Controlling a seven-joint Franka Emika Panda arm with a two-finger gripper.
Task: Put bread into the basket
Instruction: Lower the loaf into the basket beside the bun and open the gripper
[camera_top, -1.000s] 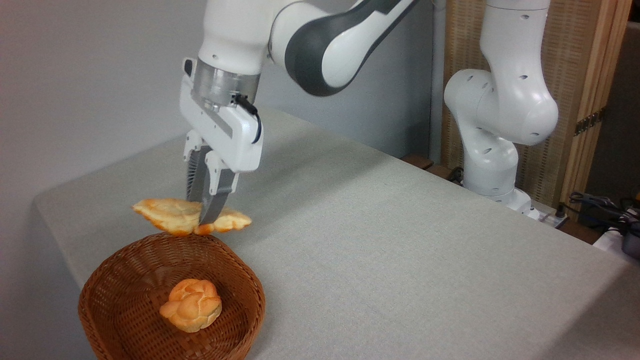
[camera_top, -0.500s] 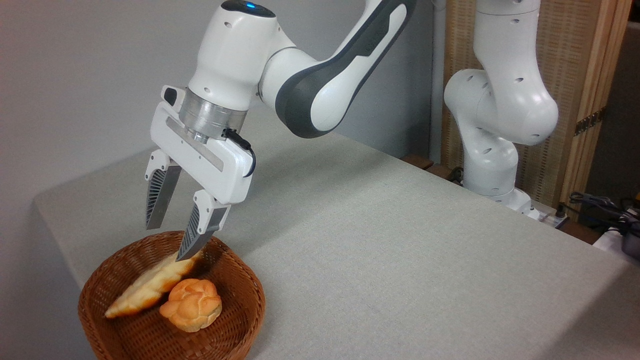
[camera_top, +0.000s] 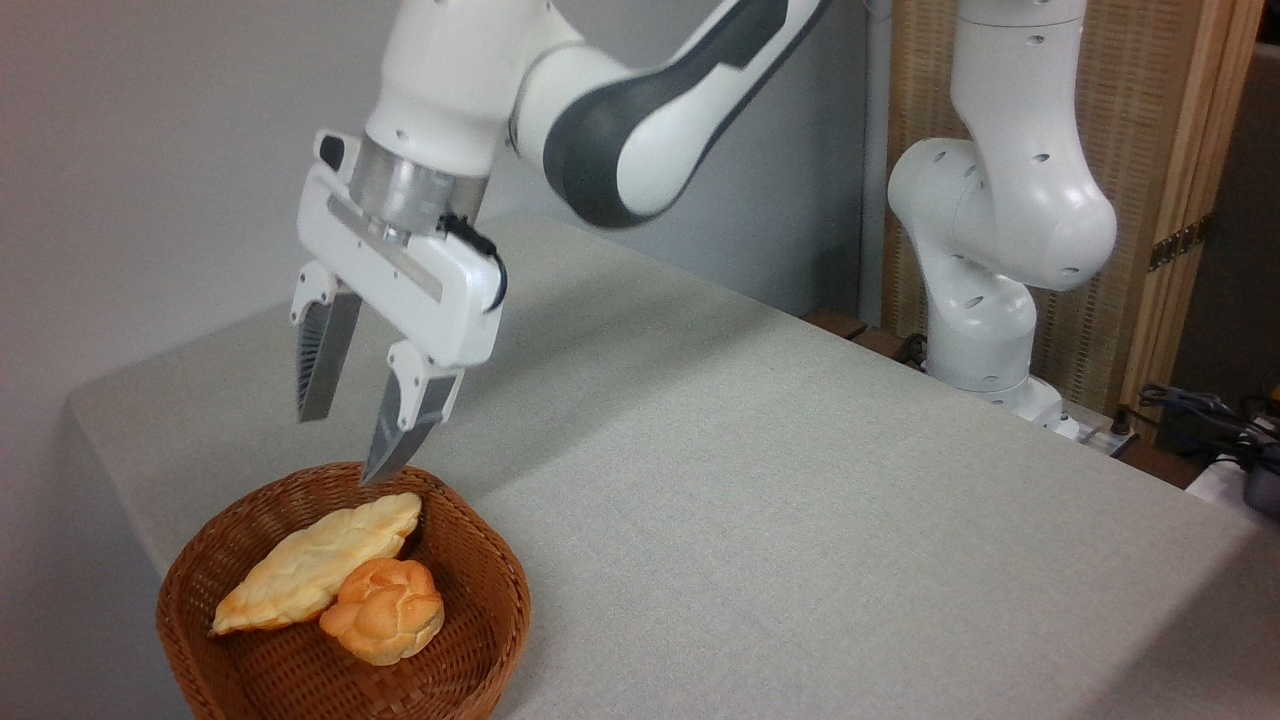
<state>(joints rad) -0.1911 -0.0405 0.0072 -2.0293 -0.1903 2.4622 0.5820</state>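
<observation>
Your gripper (camera_top: 345, 445) hangs over the far rim of the wicker basket (camera_top: 470, 640) with its two fingers spread wide and nothing between them. A second ago those fingers were pinched together on the middle of the braided loaf (camera_top: 315, 562), carrying it level just above the basket's back edge. Half a second ago they had already parted, and the loaf was slanting down into the bowl with its upper end under the nearer fingertip. Now you can see clear air between that fingertip and the bread: the hand has lifted a little and drawn away, while its spread looks much as it did half a second ago.

The loaf lies inside the basket, stretched on a diagonal from the lower left of the bowl up toward the back wall under the gripper. It has settled flatter than half a second ago, showing you its broad pale top. Its near side rests against the small knotted bun (camera_top: 383, 610), which sits in the same spot in the middle of the bowl throughout.

The basket stands at the near left corner of the grey cloth-covered table (camera_top: 800, 500), unmoved across the three views. The arm's base (camera_top: 985, 330) stands at the table's far right edge.
</observation>
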